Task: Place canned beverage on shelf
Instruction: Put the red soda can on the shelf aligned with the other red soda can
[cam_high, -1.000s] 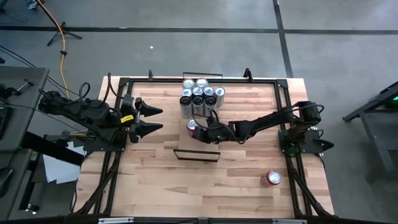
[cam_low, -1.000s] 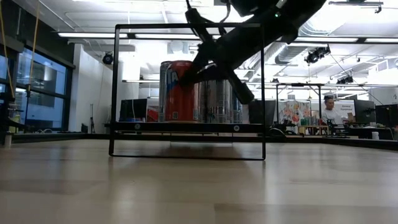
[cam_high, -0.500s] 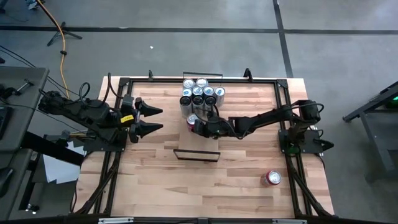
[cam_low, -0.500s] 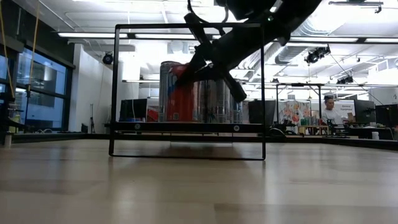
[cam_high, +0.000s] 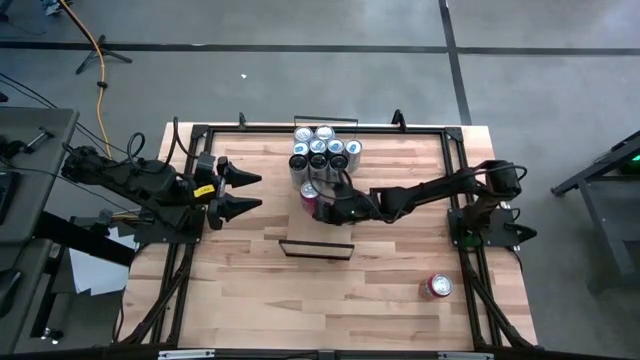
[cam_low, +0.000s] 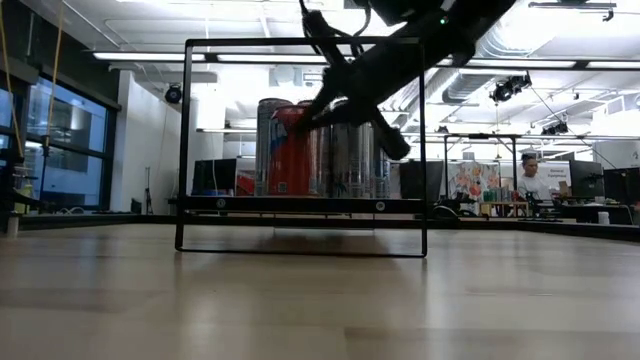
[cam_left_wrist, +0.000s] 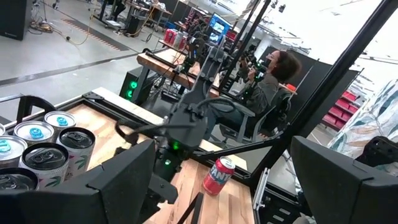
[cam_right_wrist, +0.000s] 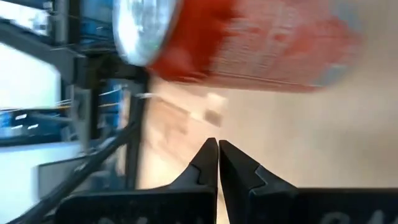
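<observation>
Right gripper (cam_high: 322, 205), fingers pressed together and holding nothing, is reached low across the table beside the red can (cam_high: 309, 193), which is seen upright just in front of the can cluster (cam_high: 322, 150). Placement on the shelf (cam_high: 316, 248) is judged unfinished, the can being pushed into place on it. Left gripper (cam_high: 243, 192) is parked spread open, well apart from the shelf.

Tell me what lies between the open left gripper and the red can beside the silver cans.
Nothing. In the high view, only bare tabletop lies between the left gripper and the red can; the shut right gripper is on the can's other side.
</observation>
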